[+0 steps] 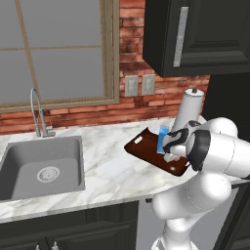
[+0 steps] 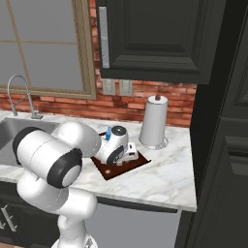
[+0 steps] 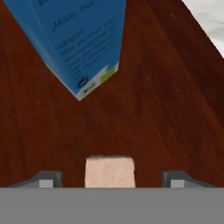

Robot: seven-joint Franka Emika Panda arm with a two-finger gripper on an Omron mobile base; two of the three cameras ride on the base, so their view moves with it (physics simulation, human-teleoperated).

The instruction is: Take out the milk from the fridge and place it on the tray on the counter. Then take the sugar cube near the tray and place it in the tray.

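Retreating carelessly, the sugar cube (image 3: pixel 109 171), lying on the tray (image 3: pixel 166 96) between the released gripper (image 3: pixel 109 178) tips, could be dragged, or the nearby milk (image 3: pixel 76 39) toppled.

Milk carton (image 1: pixel 162 138) on the tray mostly hidden behind the arm; in the hand view, top cut off by the upper edge. Tray's right end covered by the arm. Sugar cube (image 3: pixel 109 172) cut off below by the grey band. Sink (image 1: pixel 29 168) cropped at the left edge.
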